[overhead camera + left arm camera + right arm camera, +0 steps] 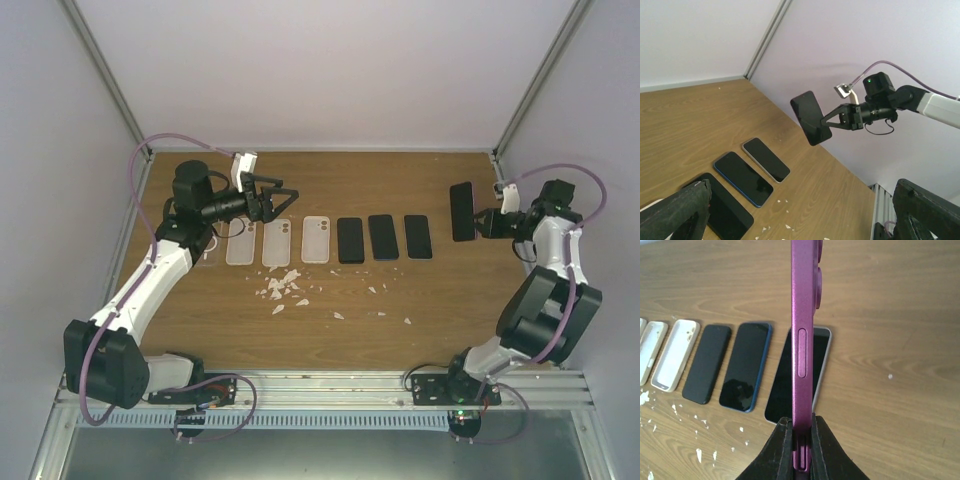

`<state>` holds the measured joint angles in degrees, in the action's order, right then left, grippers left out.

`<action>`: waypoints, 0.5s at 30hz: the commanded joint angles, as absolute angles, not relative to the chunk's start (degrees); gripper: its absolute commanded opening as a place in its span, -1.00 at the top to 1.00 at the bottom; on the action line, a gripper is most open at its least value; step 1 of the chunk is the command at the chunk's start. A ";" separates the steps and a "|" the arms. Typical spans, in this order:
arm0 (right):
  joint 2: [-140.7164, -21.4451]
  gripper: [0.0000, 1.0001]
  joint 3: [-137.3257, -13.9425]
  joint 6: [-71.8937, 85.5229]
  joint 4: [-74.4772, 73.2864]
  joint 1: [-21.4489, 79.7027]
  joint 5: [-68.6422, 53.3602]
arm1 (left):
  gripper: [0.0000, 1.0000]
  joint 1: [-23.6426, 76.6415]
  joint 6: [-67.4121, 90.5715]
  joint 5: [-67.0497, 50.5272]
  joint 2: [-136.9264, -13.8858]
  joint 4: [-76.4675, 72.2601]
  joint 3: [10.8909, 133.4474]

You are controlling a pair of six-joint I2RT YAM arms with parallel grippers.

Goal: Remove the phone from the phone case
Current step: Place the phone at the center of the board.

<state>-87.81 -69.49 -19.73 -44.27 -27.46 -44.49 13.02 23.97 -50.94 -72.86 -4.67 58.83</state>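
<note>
- Right end effector point(800, 427): fingers clamped hard on the long side edge of the magenta phone point(802, 340). Nothing else is in the grip.
- The phone stands on edge, well above the counter point(440, 300) at its far right. I see no case around it; the side button and camera bumps look bare.
- Left end effector point(285, 203): fingers spread as wide as they go and holding nothing. It hovers over the left end of the row.
- The row on the counter has clear cases point(276, 242) on the left and three dark phones point(383, 237) on the right. I cannot tell which case this phone belongs to.
- White fragments point(283, 288) lie scattered in front of the cases.
- Judgement: the extraction looks done, and setting the phone down is what remains.
- Risk: I hold only a short stretch of a slick edge, with most of the phone's length above the fingers. A quick wrist turn could make it pivot or slide out.
- Risk: in the right wrist view, the silver-edged phone point(799, 375) at the row's end shows behind the magenta one. A drop or a careless descent could land glass on glass.
- Risk: letting go while the phone is on edge would tip it over. It needs laying flat first.
- Risk: the wide left fingers could clip a light case on the way back and knock the row askew.
</note>
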 commanded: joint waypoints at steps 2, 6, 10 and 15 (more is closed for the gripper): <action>-92.10 0.99 -69.61 -20.52 -43.72 -28.48 -45.38 | -0.98 12.39 24.54 -50.07 -71.11 -6.79 59.23; -96.59 0.99 -70.48 -18.95 -42.72 -28.48 -43.92 | -0.98 11.71 26.21 -50.58 -70.20 -8.17 57.84; -100.83 0.99 -71.87 -19.20 -42.27 -28.52 -41.83 | -0.98 11.52 26.70 -50.84 -69.84 -8.21 57.92; -104.62 0.99 -73.58 -20.10 -42.04 -28.48 -41.30 | -0.98 11.30 27.71 -50.99 -69.60 -9.32 57.15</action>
<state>-102.87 -70.26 -19.51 -43.66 -28.14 -40.71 11.84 26.59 -50.74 -71.02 -5.48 58.48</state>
